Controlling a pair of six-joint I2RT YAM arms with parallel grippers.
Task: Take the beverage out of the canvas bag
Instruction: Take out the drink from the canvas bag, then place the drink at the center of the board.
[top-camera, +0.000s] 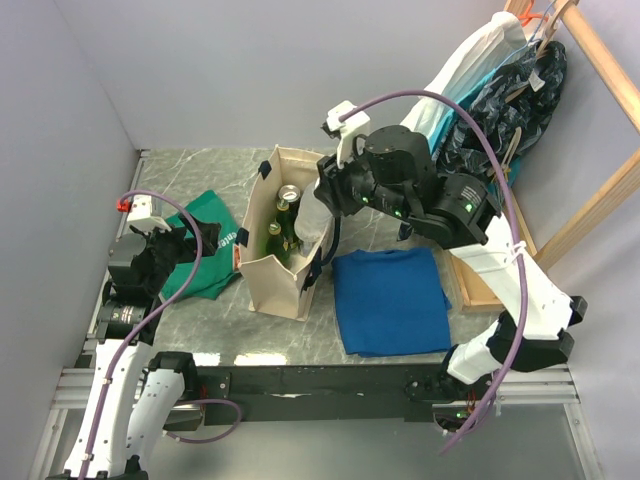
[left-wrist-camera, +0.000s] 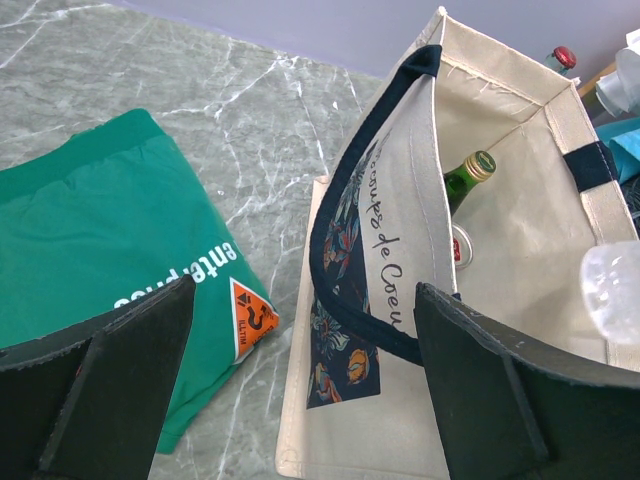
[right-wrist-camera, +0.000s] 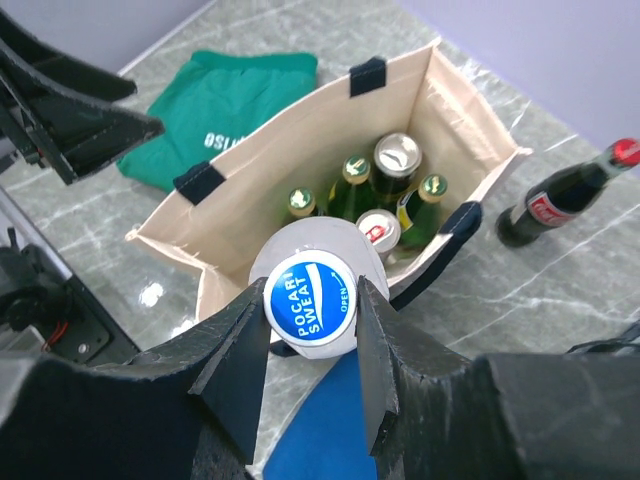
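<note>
The cream canvas bag (top-camera: 268, 282) with navy handles stands open mid-table, with several green bottles (right-wrist-camera: 355, 172) and cans (right-wrist-camera: 397, 155) inside. My right gripper (right-wrist-camera: 311, 300) is shut on the blue "Pocari Sweat" cap of a translucent white beverage bottle (right-wrist-camera: 310, 245), which hangs over the bag's near right rim. From above, that bottle (top-camera: 310, 215) sits below the right gripper (top-camera: 325, 190) at the bag's mouth. My left gripper (left-wrist-camera: 305, 290) stands open and empty just left of the bag (left-wrist-camera: 500, 230), its fingers (left-wrist-camera: 130, 360) well above the table.
A green cloth (top-camera: 215, 250) with white lettering lies left of the bag, under the left gripper. A folded blue cloth (top-camera: 390, 300) lies to its right. A cola bottle (right-wrist-camera: 560, 195) stands to the right of the bag. Clothes hang on a wooden rack (top-camera: 520, 90) at the back right.
</note>
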